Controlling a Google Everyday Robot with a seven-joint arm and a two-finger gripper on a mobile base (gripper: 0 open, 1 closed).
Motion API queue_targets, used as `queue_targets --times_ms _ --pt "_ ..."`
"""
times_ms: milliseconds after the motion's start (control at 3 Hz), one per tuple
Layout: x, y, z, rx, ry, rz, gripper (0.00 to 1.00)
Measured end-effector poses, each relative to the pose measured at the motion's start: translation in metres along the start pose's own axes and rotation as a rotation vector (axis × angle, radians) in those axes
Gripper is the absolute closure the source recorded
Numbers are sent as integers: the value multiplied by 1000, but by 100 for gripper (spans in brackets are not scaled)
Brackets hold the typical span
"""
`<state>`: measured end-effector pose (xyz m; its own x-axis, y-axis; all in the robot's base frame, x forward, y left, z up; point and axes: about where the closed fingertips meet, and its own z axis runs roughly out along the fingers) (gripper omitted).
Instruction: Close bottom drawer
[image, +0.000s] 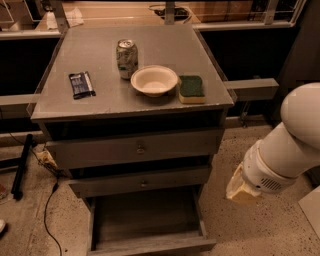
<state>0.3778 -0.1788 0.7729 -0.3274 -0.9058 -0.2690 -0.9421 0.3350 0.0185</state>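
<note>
Cabinet (130, 107) of grey wood stands mid-view, and its bottom drawer (150, 244) is pulled well out at the foot, with its plank floor in view. The gripper (241, 192) hangs to the right of that drawer, apart from it and a little above its front, at the end of a white arm (295, 140). It shows only as a pale yellowish lump, perhaps turned away, so I cannot tell whether it is open or closed. The drawer's front board is partly cut off by the lower edge, hiding its knob. Speckled floor (235, 225) lies between drawer and gripper. A black cable (49, 210) trails on the left.
</note>
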Motion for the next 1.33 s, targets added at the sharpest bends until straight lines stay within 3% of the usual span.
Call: queue_targets --times_ms 333,667,1333 --pt "-1 -1 1 0 -2 0 100" --pt "6 13 21 -31 -4 34 100" --pt "62 38 134 -62 83 147 100"
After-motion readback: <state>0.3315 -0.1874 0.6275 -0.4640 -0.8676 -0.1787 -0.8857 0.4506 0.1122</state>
